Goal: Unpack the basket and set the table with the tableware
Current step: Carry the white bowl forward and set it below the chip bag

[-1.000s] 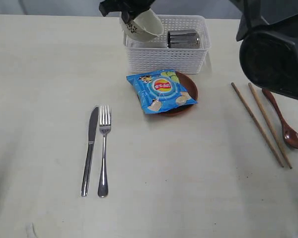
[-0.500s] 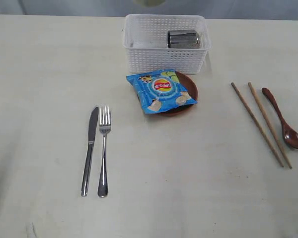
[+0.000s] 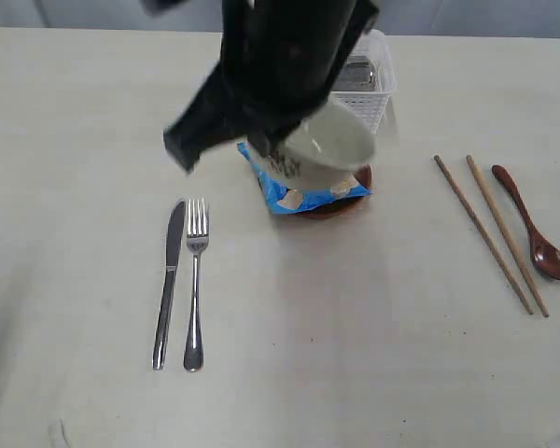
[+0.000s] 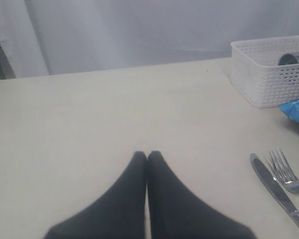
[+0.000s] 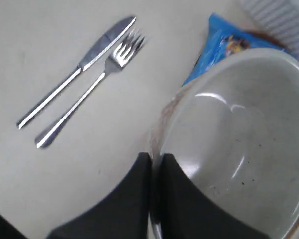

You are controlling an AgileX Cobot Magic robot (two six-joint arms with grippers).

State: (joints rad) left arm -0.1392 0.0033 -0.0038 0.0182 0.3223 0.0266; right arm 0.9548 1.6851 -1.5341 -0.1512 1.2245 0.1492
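Note:
My right gripper is shut on the rim of the off-white floral bowl, which hangs tilted above the blue chip bag and the brown plate. The white basket stands behind, mostly hidden by the arm, with the steel cup lying inside. Knife and fork lie side by side on the table at the left. Two chopsticks and the dark red spoon lie at the right. My left gripper is shut and empty over bare table.
The chip bag covers most of the plate in front of the basket. The left wrist view shows the knife and fork off to one side. A grey curtain backs the far table edge.
The right arm lifted the bowl out of the basket and left the picture at the top. It is now lower, over the chip bag and plate. The tableware on the table has not moved.

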